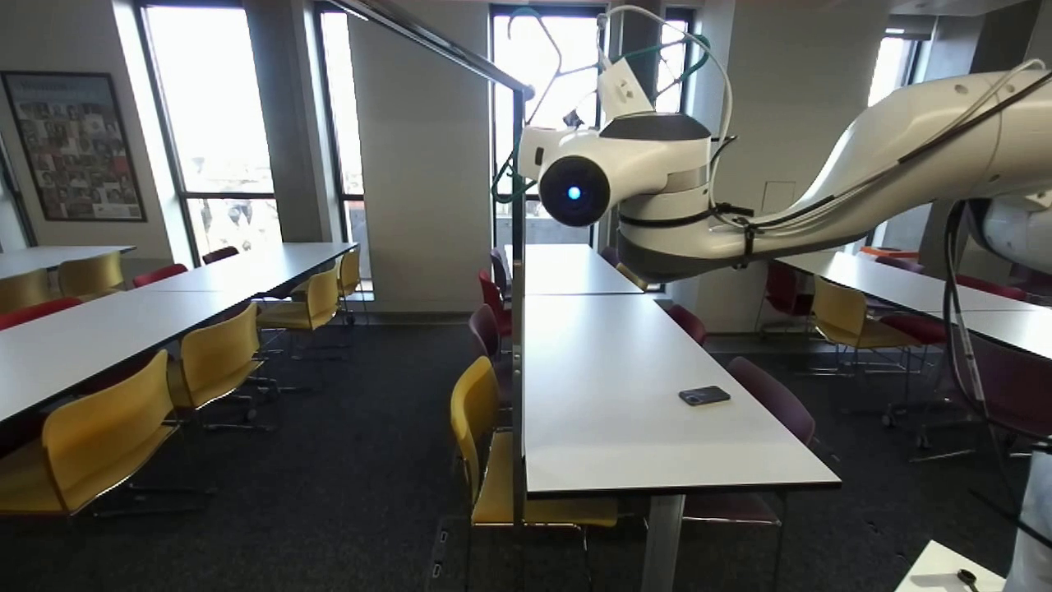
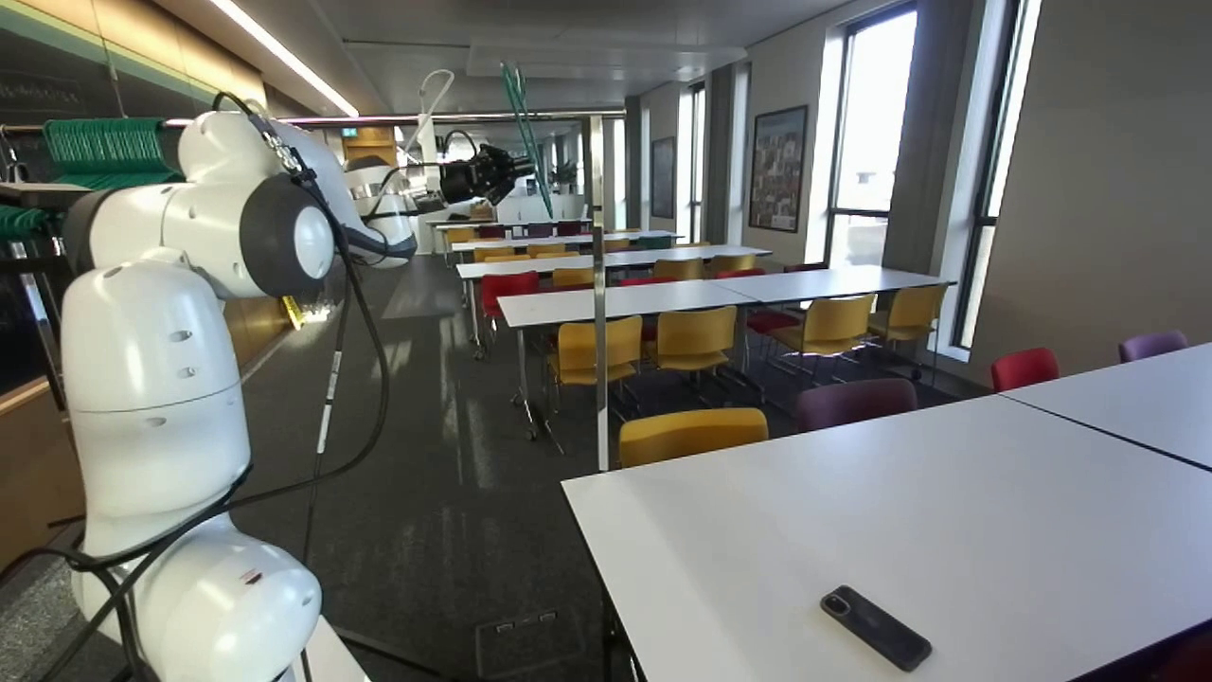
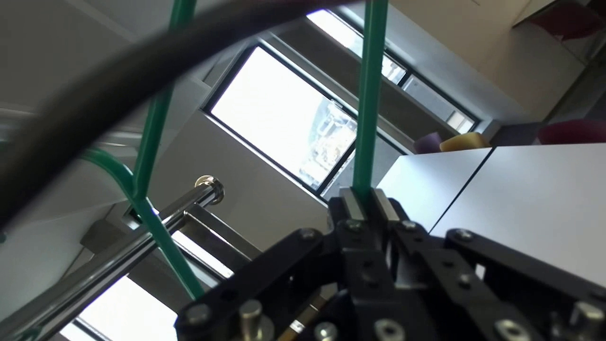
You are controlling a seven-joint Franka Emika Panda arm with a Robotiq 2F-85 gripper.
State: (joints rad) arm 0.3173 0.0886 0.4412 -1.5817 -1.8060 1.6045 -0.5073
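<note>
In the wrist view my gripper [image 3: 363, 199] is shut on a straight bar of a green hanger [image 3: 370, 94]. More of the hanger's green frame stretches across the left of that view, close to a shiny metal rail [image 3: 196, 199]. An exterior view has the black gripper [image 2: 532, 169] level beside the narrow-looking green hanger [image 2: 521, 114], near the rack's upright post [image 2: 598, 284]. From the opposite camera the wrist hides the fingers, and only parts of the hanger [image 1: 503, 196] show around it. Whether the hanger's hook touches the rail I cannot tell.
Several green hangers [image 2: 109, 147] hang on the rail near the arm's shoulder. A dark phone [image 1: 704, 396] lies on the white table [image 1: 608, 444] beside the rack post. Yellow chairs [image 2: 691, 436] stand along the tables. Loose cables [image 2: 379, 379] droop from the arm.
</note>
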